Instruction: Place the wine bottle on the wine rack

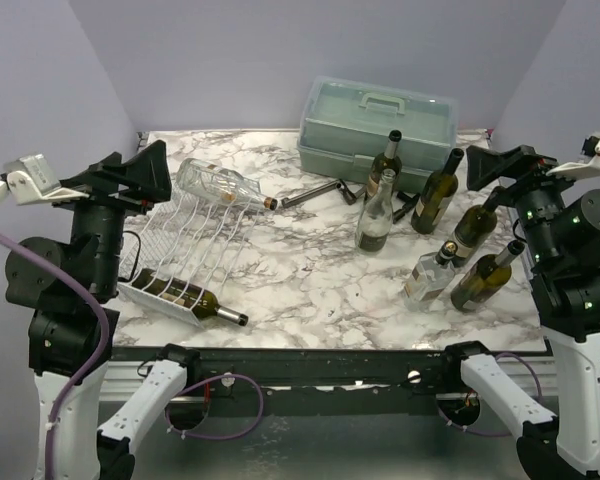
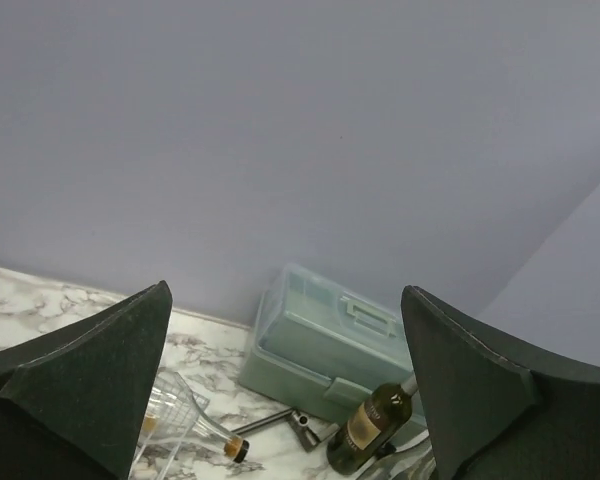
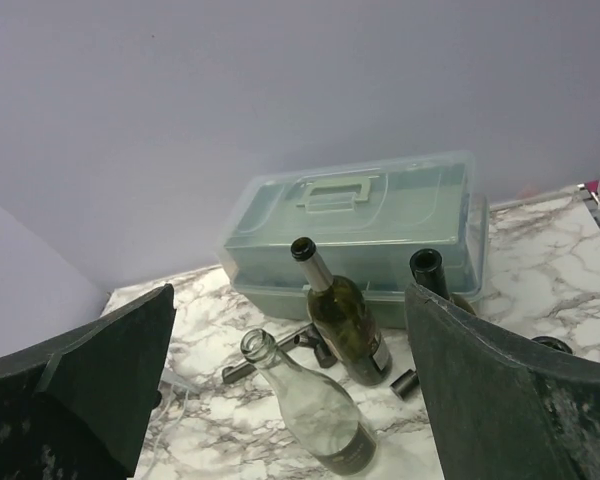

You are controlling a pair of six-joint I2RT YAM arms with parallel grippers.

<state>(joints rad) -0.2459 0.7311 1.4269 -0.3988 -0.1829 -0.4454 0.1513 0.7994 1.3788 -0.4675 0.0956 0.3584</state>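
The white wire wine rack lies at the table's left. A clear bottle lies across its far end and a dark bottle in its near row. Several upright bottles stand at the right: a dark one, a clear one, and others. My left gripper is open and empty, raised over the rack's left side. My right gripper is open and empty, raised over the right-hand bottles. The right wrist view shows the clear bottle and a dark bottle between its fingers.
A pale green plastic toolbox stands at the back centre, also in the left wrist view. A metal corkscrew-like tool lies in front of it. More bottles stand near the right arm.
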